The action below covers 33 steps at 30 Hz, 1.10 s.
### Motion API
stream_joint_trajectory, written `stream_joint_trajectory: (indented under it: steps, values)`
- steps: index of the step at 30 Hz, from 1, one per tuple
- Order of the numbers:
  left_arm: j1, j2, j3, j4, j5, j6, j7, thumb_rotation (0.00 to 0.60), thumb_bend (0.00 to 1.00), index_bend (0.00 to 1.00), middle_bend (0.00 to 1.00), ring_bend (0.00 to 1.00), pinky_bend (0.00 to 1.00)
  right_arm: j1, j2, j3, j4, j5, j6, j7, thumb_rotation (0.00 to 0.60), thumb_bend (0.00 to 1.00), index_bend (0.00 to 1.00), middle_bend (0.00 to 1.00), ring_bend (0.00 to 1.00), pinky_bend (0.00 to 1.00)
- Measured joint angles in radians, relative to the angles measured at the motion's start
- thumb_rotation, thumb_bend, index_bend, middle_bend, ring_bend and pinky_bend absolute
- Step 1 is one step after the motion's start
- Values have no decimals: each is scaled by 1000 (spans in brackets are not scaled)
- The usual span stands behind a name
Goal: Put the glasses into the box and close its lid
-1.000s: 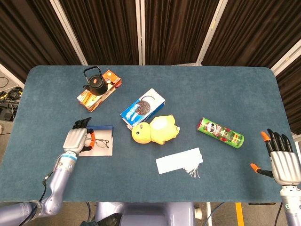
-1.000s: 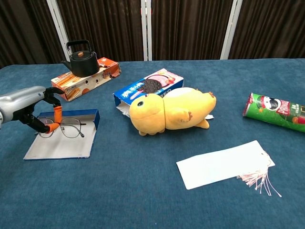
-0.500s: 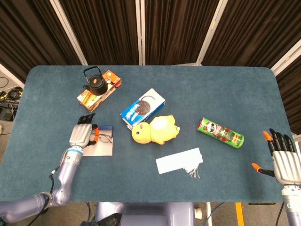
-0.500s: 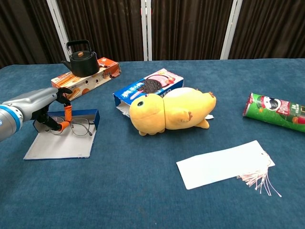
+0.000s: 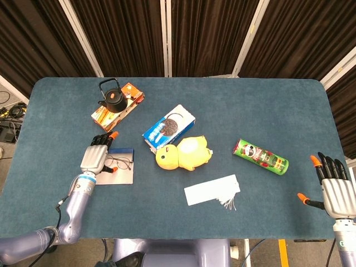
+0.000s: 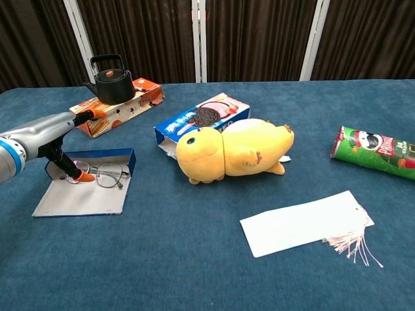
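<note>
The thin-rimmed glasses (image 5: 121,163) (image 6: 104,173) lie in the shallow blue box (image 5: 123,151) (image 6: 124,157), just in front of its back wall. The box's grey lid (image 5: 119,177) (image 6: 76,201) lies flat and open toward me. My left hand (image 5: 95,157) (image 6: 48,133) hovers over the box's left end with its fingers stretched out and apart. Its orange thumb tip sits right beside the left lens, and I cannot tell whether it touches. Far off at the table's right front corner, my right hand (image 5: 335,188) is spread and holds nothing; the chest view does not show it.
A black kettle (image 5: 113,97) (image 6: 109,81) stands on an orange carton (image 5: 123,108) (image 6: 130,103) behind the box. To the right are a cookie box (image 5: 169,127) (image 6: 201,120), a yellow plush duck (image 5: 183,152) (image 6: 233,150), a white paper tag (image 5: 212,190) (image 6: 305,223) and a green chip can (image 5: 260,156) (image 6: 375,150).
My left hand carried the glasses from over the lid back into the box, then let them go and spread its fingers. The right hand stayed still.
</note>
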Motion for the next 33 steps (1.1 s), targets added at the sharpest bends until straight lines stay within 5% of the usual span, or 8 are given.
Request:
stream_joint_trajectory:
  steps: [20,33]
  values:
    - [-79,-99,-8,160,-51,-48,110,600,0,0,0,0,0,5,-8,1,15,1,-3,4,600,0,12,0,0,0]
    - [-100,-116,-30,238,-38,-58,68,600,0,0,0,0,0,9,-15,2,25,11,-15,-4,600,0,12,0,0,0]
